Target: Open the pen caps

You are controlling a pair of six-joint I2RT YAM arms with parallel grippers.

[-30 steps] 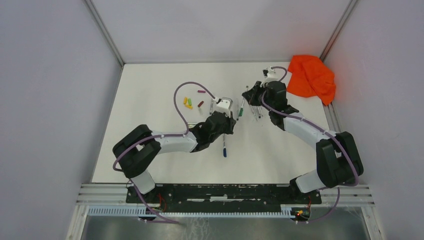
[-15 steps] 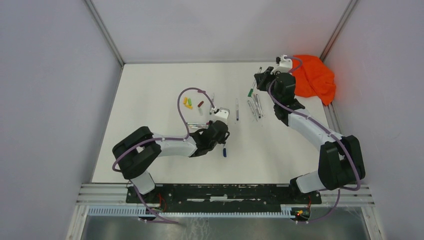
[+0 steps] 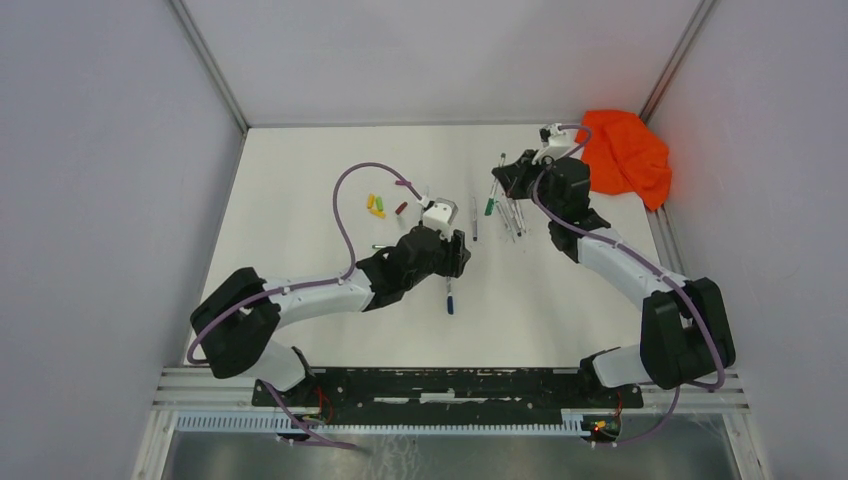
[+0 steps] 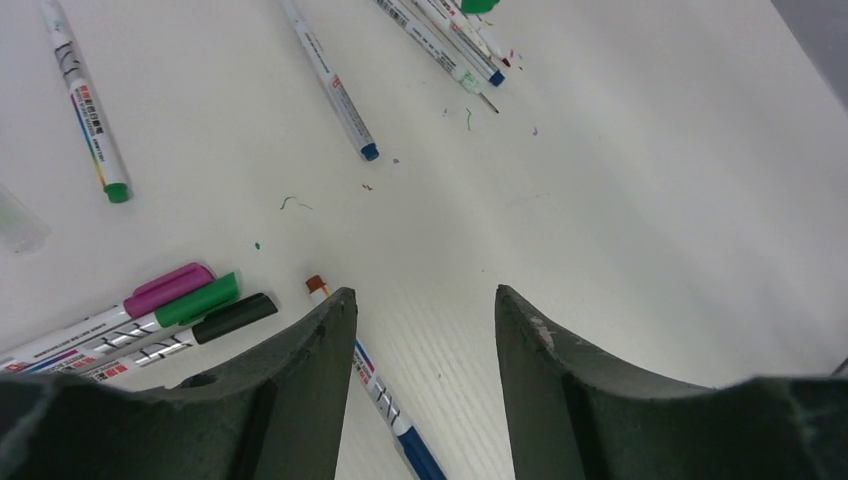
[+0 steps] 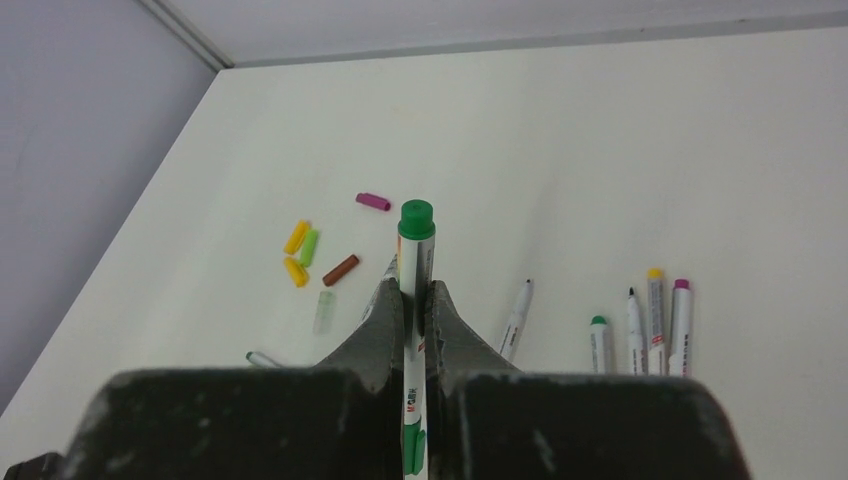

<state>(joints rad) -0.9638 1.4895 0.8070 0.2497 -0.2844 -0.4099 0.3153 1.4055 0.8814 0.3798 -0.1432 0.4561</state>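
White desk (image 3: 300, 180) bears loose pen caps (image 5: 309, 247) at its left; right claw (image 5: 414, 292) is clamped on a pen (image 5: 411, 262), green cap (image 5: 416, 218) outward. Left claw (image 4: 420, 310) hangs apart, empty; next it likely must pinch that cap and pull.

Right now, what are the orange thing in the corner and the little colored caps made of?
The orange thing looks like soft cloth: it lies crumpled in folds, and its surface is dull, not shiny. The little caps look like hard plastic: they are smooth and evenly colored, and each keeps a stubby tube shape. A picture alone can't make either one certain.
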